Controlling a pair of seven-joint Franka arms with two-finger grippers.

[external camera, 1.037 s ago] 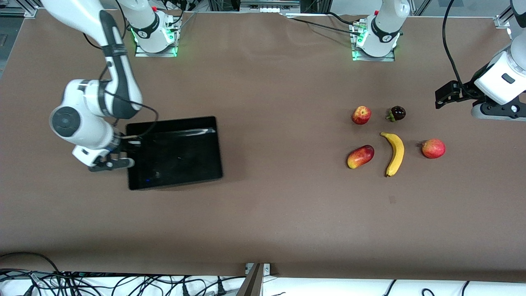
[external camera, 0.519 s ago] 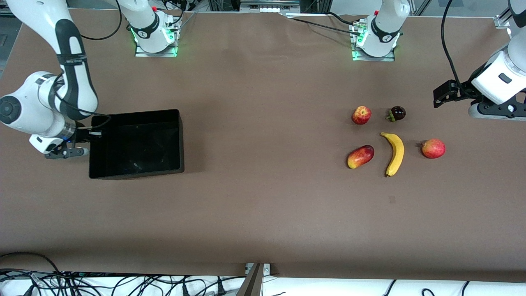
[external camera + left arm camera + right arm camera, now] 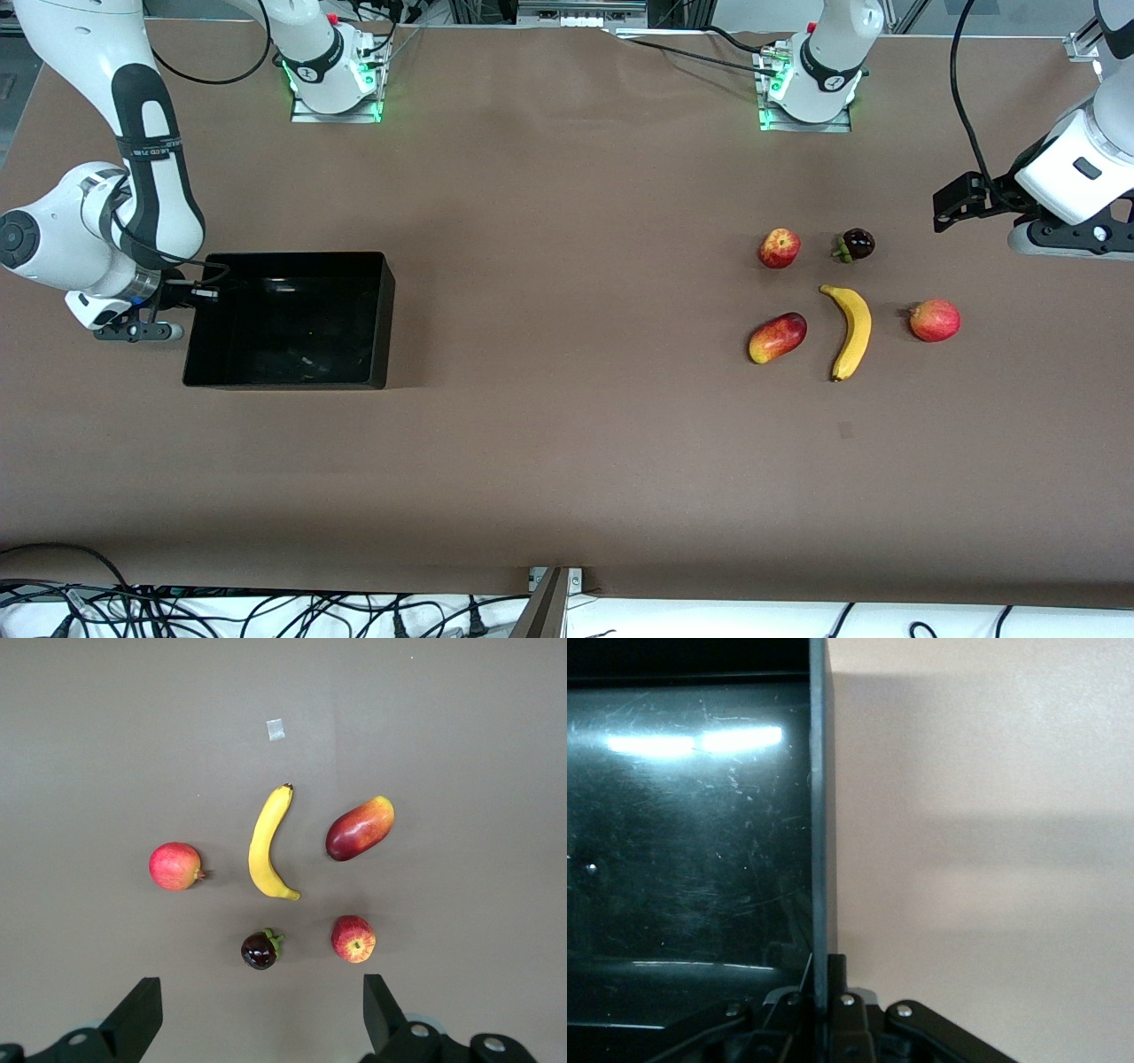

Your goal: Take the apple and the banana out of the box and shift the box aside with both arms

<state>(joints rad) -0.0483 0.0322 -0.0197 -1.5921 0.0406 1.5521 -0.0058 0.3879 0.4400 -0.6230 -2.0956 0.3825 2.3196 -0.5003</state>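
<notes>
**Desk:** Where does the box sit against the right tool?

**Photographer:** The glossy black rectangular plastic bin with low walls [image 3: 288,321] rests on the brown surface [image 3: 567,461] toward the right arm's end. The right tool [image 3: 182,306], a black two-finger gripper on a white jointed arm, is clenched on the bin's end wall [image 3: 819,815]; in the right wrist view the thin wall runs straight between the two fingers, one inside the bin, one outside.

**Desk:** And the left tool?

**Photographer:** The left tool [image 3: 257,1023] hangs released, fingers spread wide and holding nothing, over the left arm's end of the surface, above the fruit cluster, apart from every fruit.

**Desk:** The fruit?

**Photographer:** All lie well apart from the bin. The long curved yellow banana [image 3: 850,330] lies in the middle. The small round red apple with yellow patches [image 3: 780,248] sits farther from the front camera, beside a small dark purple mangosteen [image 3: 857,245]. An oblong red-yellow mango [image 3: 777,338] lies beside the banana toward the bin, and a round red fruit with a small stub at one end [image 3: 935,320] on the banana's outer flank. None touch.

**Desk:** Any readable writing?

**Photographer:** A dark band on the right arm's forearm [image 3: 146,152] carries small white lettering, too small to read. A pale scrap of tape [image 3: 275,729] lies on the surface near the banana, nearer the front camera.
</notes>
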